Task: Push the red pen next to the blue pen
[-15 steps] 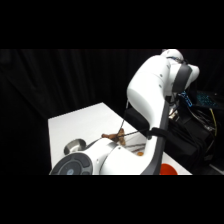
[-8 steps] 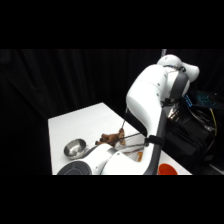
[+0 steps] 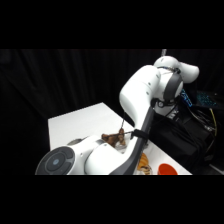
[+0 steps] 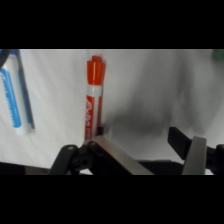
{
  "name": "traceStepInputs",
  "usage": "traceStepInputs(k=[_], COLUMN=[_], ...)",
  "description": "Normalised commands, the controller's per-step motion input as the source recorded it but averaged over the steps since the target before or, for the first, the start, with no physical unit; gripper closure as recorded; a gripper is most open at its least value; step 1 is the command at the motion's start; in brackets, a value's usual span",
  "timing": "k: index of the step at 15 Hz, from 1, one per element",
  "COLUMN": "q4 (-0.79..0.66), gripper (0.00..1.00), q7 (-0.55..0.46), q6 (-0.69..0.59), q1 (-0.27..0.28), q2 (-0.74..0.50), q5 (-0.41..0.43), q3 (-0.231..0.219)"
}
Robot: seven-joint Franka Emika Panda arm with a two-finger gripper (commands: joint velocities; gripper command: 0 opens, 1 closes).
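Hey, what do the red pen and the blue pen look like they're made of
The red pen looks like smooth plastic: orange-red cap, white printed barrel with a slight sheen. The blue pen also seems plastic, with a blue-and-white barrel. The look alone can't settle either.

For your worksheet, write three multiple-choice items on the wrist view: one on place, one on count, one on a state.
1. The blue pen lies: A left of the red pen; B right of it; C across it.
2. Pens in view: A one; B two; C four.
3. The gripper is: A open; B shut on a pen; C shut on a cloth.

Answers: 1 A, bare table separates them; 2 B, one blue, one red; 3 A, its fingers stand apart with nothing between.
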Motion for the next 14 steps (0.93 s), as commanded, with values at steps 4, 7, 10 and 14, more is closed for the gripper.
traceStepInputs(k=[4, 7, 10, 14], q4=[0.19, 0.16, 0.13, 0.07], gripper=[0.00, 0.00, 0.00, 0.00], q7=[-0.05, -0.05, -0.06, -0.06], q6=[-0.12, -0.12, -0.12, -0.22], q1=[-0.091, -0.048, -0.038, -0.051], q2=[0.05, 0.02, -0.03, -0.16], q5=[0.015, 0.001, -0.011, -0.007], q3=[-0.018, -0.014, -0.018, -0.019])
